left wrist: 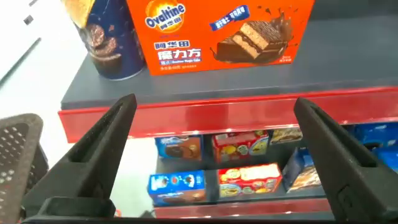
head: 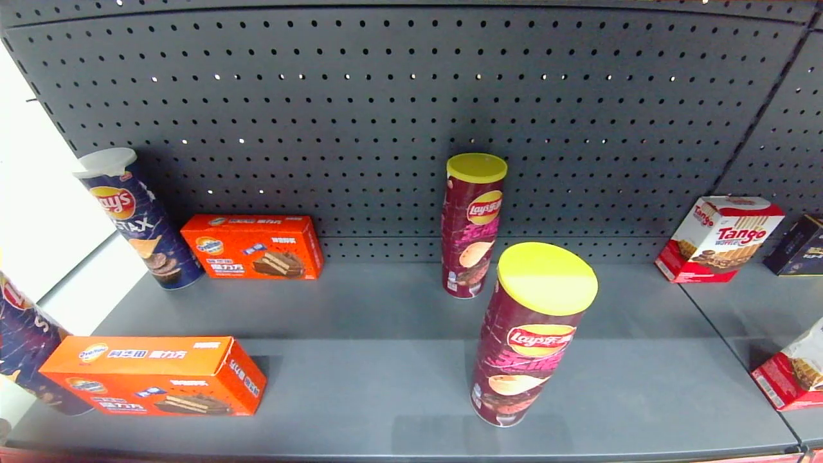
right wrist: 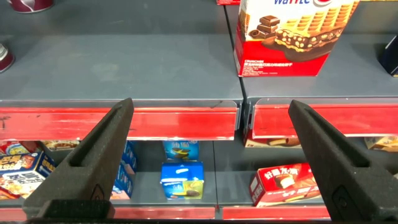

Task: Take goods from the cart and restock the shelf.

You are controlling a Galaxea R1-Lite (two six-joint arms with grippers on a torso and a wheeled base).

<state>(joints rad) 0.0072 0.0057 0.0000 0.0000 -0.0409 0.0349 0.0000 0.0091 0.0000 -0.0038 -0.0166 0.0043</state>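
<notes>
1. On the shelf (head: 386, 386): purple can (head: 524, 334) upright, long axis vertical; orange box (head: 154, 376) flat, long side along the front edge.
2. Left gripper (left wrist: 214, 102) — fingers spread, empty, facing that box.
3. Right gripper (right wrist: 210, 104): spread, empty, facing the wafer box (right wrist: 292, 37).
4. Dark mesh (left wrist: 18, 149) beside the left fingers — likely the cart, so the left arm is nearer.

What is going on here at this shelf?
A robot is restocking a grey shelf. Its left gripper and right gripper are both open and empty, facing the shelf's red front edge. On the shelf are two maroon chip cans, two blue chip cans, two orange boxes and two red wafer boxes.
</notes>
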